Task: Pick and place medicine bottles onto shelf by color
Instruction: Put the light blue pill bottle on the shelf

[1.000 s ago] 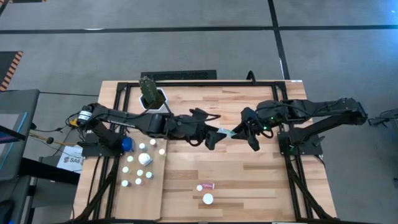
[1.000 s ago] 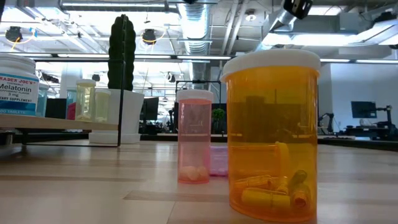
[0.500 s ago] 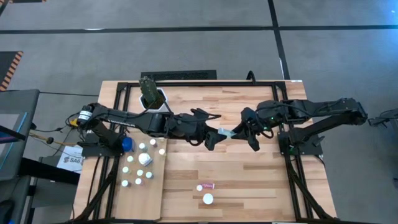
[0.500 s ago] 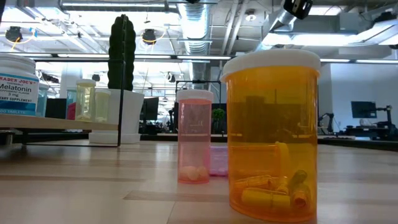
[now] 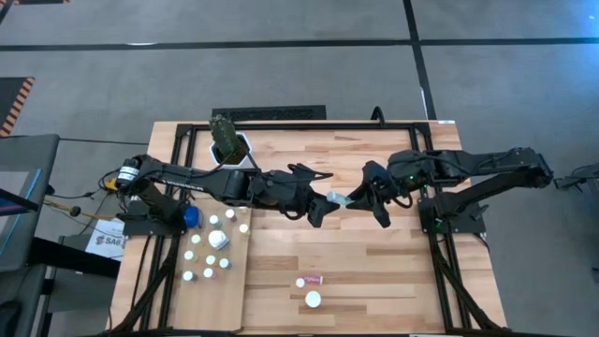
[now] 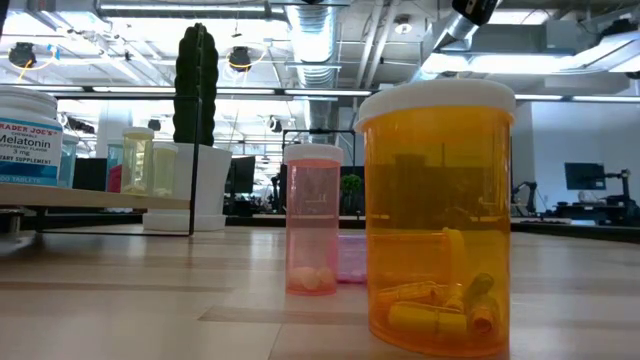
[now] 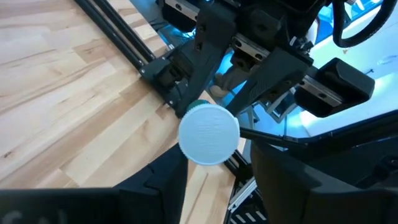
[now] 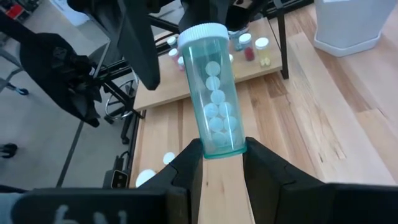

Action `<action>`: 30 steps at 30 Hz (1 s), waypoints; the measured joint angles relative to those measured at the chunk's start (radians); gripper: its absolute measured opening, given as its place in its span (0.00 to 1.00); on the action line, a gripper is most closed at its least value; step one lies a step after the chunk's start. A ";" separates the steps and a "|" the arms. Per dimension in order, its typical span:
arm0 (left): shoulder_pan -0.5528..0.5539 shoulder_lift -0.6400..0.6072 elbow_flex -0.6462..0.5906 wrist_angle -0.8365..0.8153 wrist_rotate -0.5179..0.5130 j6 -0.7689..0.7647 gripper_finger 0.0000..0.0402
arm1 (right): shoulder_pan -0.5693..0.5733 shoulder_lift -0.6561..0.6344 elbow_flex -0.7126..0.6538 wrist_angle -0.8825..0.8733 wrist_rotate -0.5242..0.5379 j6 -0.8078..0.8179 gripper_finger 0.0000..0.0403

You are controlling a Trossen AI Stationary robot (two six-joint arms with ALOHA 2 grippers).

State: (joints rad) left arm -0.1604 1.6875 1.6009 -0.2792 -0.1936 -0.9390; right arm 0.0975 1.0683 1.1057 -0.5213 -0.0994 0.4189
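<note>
A green medicine bottle (image 8: 214, 93) with a white cap (image 7: 209, 134) hangs in the air above the table's middle (image 5: 339, 197). My right gripper (image 8: 221, 158) is shut on it, and the cap points at my left arm. My left gripper (image 7: 214, 174) faces the cap from the left with a finger on either side of it; I see a gap beside the cap and cannot tell whether either finger touches. A pink bottle (image 5: 312, 280) and an amber bottle (image 6: 438, 215) stand on their bases near the table's front. Several bottles stand on the shelf (image 5: 234, 281). My right gripper pinches the green bottle's bottom end (image 8: 221, 146) between its two fingers. The fingers come from the table's right side, slanting a little downward, and lie along the bottle. The bottle sticks out past the fingertips toward the table's left, lifted clear of the table.
A white pot with a cactus (image 5: 232, 150) stands at the far left, behind the shelf. A blue round thing (image 5: 191, 217) sits at the shelf's left edge. A large Melatonin bottle (image 6: 28, 135) stands on the shelf (image 6: 95, 197). Black frame rails run along both table sides.
</note>
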 joint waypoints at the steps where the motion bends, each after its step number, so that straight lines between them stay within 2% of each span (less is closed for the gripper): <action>1: 0.000 0.000 0.000 0.000 0.000 0.000 0.38 | 0.000 0.000 0.000 0.000 0.000 0.000 0.28; 8: 0.005 0.000 0.000 0.001 0.001 0.000 0.29 | 0.002 0.021 0.000 0.002 -0.005 0.000 0.28; 13: 0.004 0.000 0.000 0.001 0.037 0.002 0.28 | 0.024 0.053 -0.001 0.003 -0.005 0.000 0.28; 30: 0.004 0.000 0.001 -0.096 0.058 0.013 0.44 | 0.033 0.061 0.000 -0.027 -0.006 0.020 0.28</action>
State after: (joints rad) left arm -0.1566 1.6875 1.6016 -0.3751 -0.1356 -0.9261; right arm 0.1307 1.1297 1.1057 -0.5480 -0.1049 0.4391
